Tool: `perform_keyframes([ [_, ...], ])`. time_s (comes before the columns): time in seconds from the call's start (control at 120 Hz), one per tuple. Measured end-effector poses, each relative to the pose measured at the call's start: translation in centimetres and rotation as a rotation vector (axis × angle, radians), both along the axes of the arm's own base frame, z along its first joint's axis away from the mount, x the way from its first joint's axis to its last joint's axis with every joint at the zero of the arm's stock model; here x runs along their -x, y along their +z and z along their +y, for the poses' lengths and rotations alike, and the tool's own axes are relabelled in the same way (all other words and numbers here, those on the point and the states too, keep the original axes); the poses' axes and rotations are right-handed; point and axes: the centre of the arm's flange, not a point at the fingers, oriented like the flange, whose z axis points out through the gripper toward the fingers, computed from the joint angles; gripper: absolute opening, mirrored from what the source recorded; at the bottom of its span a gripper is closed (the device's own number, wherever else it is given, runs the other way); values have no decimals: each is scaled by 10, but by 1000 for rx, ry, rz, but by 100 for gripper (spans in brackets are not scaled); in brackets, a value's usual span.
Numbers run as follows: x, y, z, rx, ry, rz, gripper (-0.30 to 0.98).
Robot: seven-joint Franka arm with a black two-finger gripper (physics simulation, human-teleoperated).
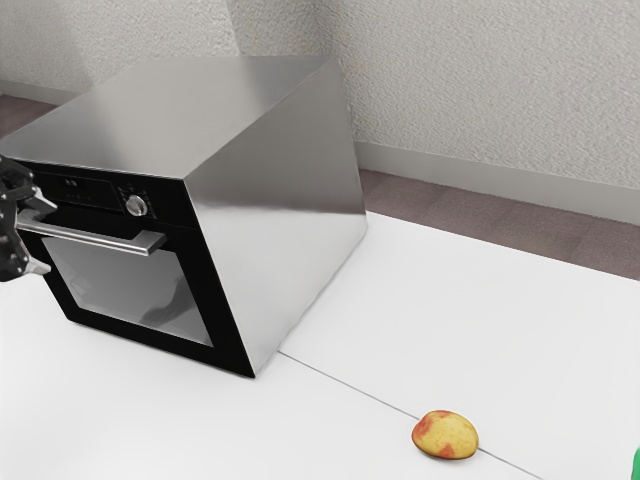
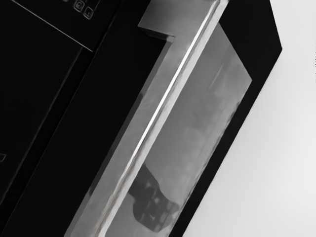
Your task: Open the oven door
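Laying a clock face over the exterior view, we find the fruit [image 1: 445, 436] nearest us at 5 o'clock, yellow with red patches, lying on the white table [image 1: 130, 430], with a sliver of something green [image 1: 637, 465] at 4 o'clock. At 9 o'clock our gripper [image 1: 44, 236] is released, its two fingertips [image 1: 41, 204] spread apart, one above the oven's handle [image 1: 122, 243] and one below it. We cannot tell whether either touches the bar. In the wrist view the handle runs just under our hand, its edge bright, before glass [image 2: 197, 103] that carries a dark, jointed reflection. The door [image 1: 226, 325] sits between 8 and 9 o'clock in the exterior view, closed, its face flush with the oven's front. Just above the handle's end is the round knob [image 1: 136, 206], past 9. Farther back, the oven's [image 1: 290, 200] steel top reaches up toward 11. Behind the table come the brown floor [image 1: 500, 225] at 3 and the rough pale wall [image 1: 500, 100] at 2.
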Motion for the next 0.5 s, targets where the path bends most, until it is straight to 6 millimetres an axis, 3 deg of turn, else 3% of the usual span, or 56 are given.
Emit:
perform_keyframes([
  [0.5,-14,-24,7,-86,-202,8,69],
])
